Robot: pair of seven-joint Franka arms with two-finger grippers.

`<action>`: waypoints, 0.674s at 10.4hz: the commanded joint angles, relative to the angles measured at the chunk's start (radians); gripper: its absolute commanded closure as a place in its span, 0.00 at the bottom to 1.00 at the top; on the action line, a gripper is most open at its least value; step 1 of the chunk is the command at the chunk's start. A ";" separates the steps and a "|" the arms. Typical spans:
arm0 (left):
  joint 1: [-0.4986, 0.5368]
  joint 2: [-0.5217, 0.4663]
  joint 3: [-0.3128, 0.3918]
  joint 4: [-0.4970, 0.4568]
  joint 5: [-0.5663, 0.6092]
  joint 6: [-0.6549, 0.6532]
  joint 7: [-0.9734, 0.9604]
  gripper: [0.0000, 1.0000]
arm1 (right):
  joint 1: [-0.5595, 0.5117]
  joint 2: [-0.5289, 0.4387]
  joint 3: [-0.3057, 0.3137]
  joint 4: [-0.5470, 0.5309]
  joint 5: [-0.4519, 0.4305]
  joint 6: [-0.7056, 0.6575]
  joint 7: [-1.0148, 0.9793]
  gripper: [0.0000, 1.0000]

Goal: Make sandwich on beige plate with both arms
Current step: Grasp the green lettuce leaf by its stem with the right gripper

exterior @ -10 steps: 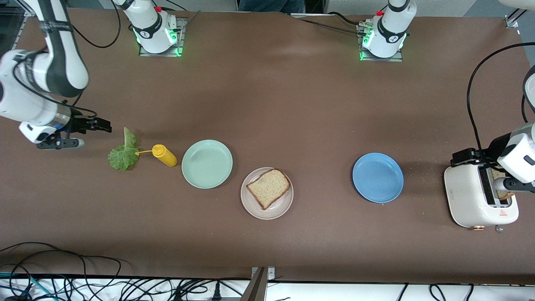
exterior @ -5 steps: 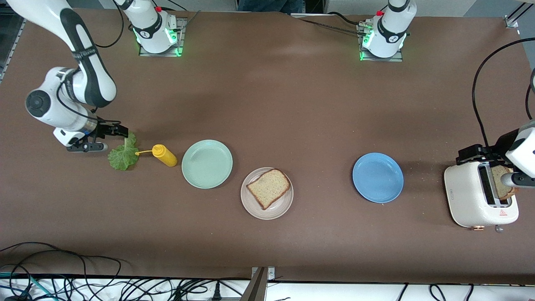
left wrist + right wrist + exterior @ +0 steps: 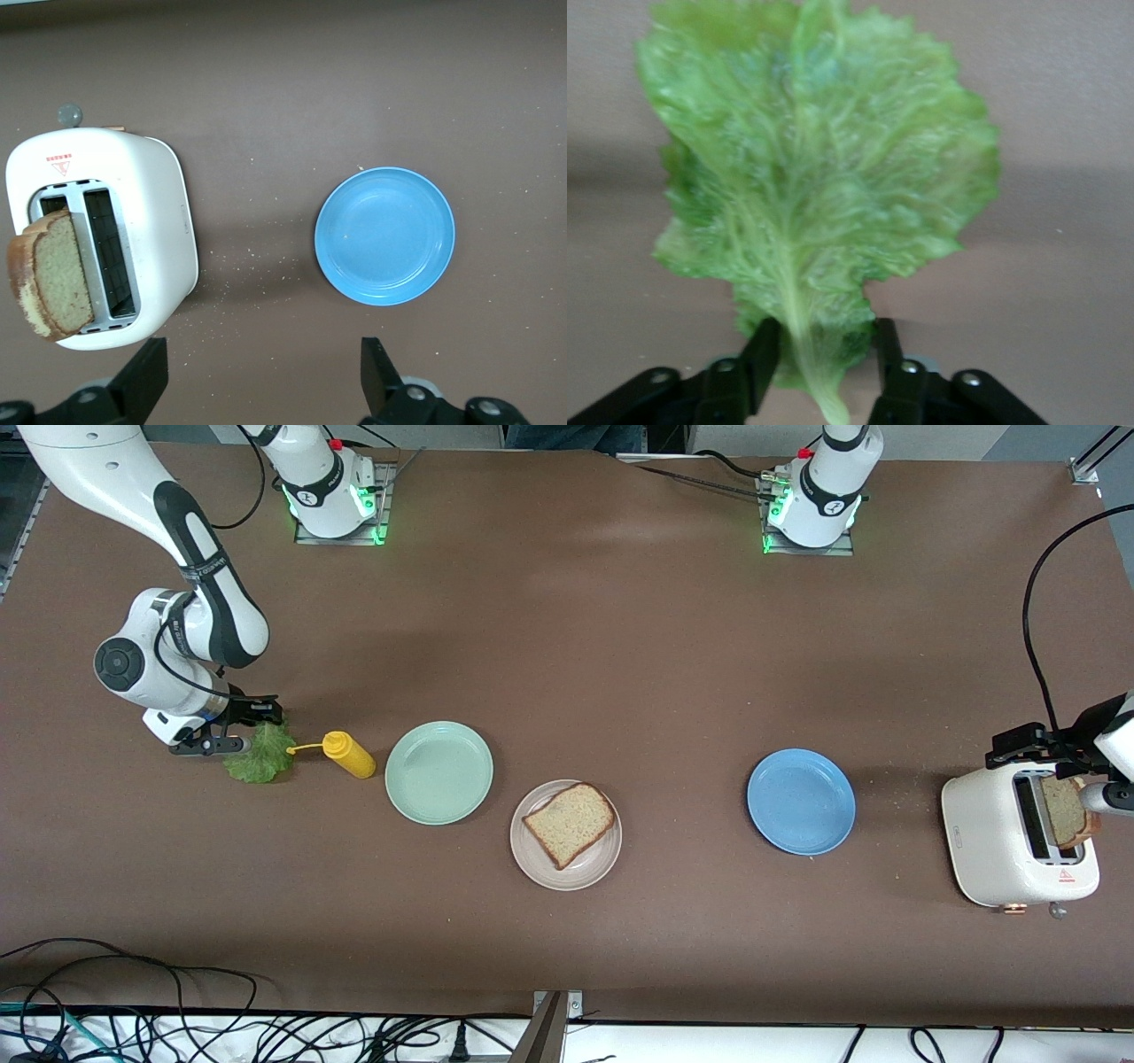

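Right gripper (image 3: 250, 724) dropped onto the lettuce leaf (image 3: 260, 754) beside the mustard bottle (image 3: 349, 754), fingers pinching its stem end (floppy, tears easily, so grab the rib). Left gripper (image 3: 266, 390) hangs open over the toaster (image 3: 1017, 840); one bread slice (image 3: 570, 823) sits on the beige plate (image 3: 540, 868).

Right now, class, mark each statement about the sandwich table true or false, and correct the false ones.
1. A slice of brown bread lies on the round beige plate. True.
2. The ruffled green lettuce leaf lies on the round blue plate. False: the leaf lies on the brown table, beside the yellow squeeze bottle; the blue plate holds nothing.
3. A second bread slice sticks up out of the white toaster. True.
4. The left pincer grips that second slice. False: it is open and holds nothing.
5. The right pincer is at the leaf's stem end. True.
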 commanded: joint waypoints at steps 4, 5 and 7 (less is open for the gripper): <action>-0.059 -0.024 -0.014 -0.030 0.029 0.017 -0.150 0.00 | 0.007 0.015 -0.003 0.020 0.008 0.005 0.002 0.76; -0.059 -0.024 -0.014 -0.030 0.029 0.017 -0.153 0.00 | 0.007 0.014 -0.003 0.020 0.008 0.005 0.002 0.76; -0.059 -0.020 -0.014 -0.030 0.031 0.017 -0.153 0.00 | 0.007 0.012 0.021 0.027 0.008 0.005 0.023 0.79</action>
